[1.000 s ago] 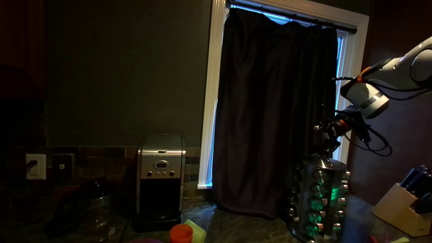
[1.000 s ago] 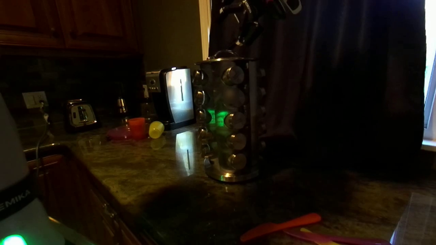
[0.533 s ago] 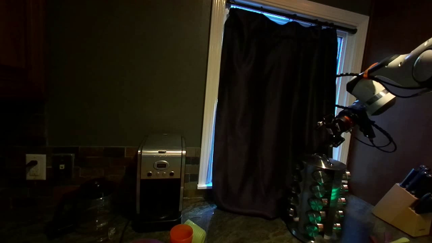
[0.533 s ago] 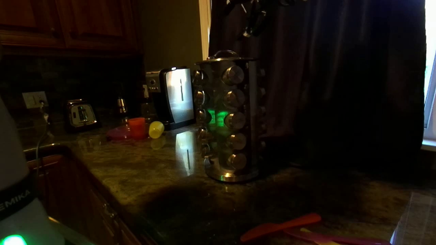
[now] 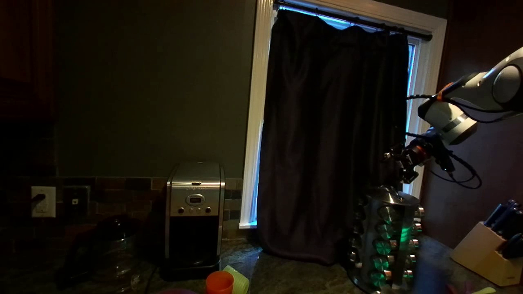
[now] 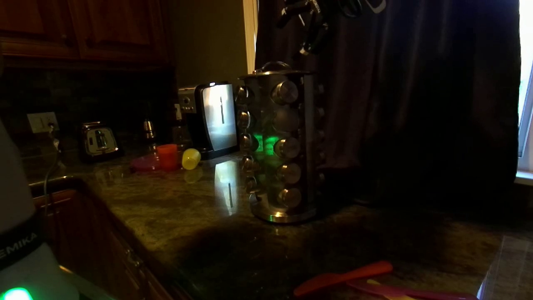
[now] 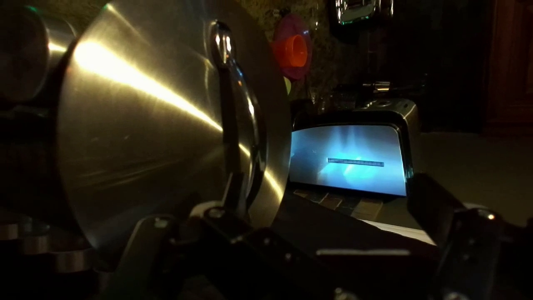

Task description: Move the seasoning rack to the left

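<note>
The seasoning rack (image 6: 287, 146) stood upright on the countertop (image 6: 179, 212), between the front edge above the lower cabinets (image 6: 95, 241) and the rear edge where the curtain (image 5: 318, 143) hung. The end effector (image 7: 328, 183) hung over the rack's metal top with jaws spread wide and nothing between them; in an exterior view a gap separated the lower jaw from the arched handle (image 6: 275, 63). The step in hand looked like lining up a grasp on that handle, with the shift itself seemingly not yet made. In the wrist view the handle lined up with one jaw rather than with the space between the two, so the next move called for a sideways correction, then a descent until the jaws straddled it, and a firm pinch. After that the task would ask for a leftward carry or slide, probably along the curtained edge toward the coffee maker (image 5: 196, 202).
</note>
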Robot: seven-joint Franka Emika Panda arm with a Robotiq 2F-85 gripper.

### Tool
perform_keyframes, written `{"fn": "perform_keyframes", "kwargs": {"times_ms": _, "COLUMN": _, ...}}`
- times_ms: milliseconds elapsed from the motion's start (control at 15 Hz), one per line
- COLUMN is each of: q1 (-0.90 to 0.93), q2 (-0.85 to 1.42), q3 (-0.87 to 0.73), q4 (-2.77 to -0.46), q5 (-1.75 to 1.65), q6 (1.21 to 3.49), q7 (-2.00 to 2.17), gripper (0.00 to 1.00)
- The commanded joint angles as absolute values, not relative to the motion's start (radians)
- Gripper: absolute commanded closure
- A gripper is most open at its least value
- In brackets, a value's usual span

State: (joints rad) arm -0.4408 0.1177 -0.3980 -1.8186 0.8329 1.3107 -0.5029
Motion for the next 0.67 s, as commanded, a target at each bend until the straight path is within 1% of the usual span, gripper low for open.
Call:
{"fn": "perform_keyframes", "kwargs": {"times_ms": 0, "q1": -0.446, "q2": 0.145, "q3": -0.396, "q4": -1.814, "q5": 0.823, "q6": 1.315, "q7": -0.490, "gripper": 0.00}}
{"fn": "perform_keyframes", "kwargs": {"times_ms": 600, "q1": -0.443, "q2": 0.148, "q3": -0.383, "q4": -1.837, "q5": 0.813, "q6": 1.269, "q7": -0.459, "gripper": 0.00}}
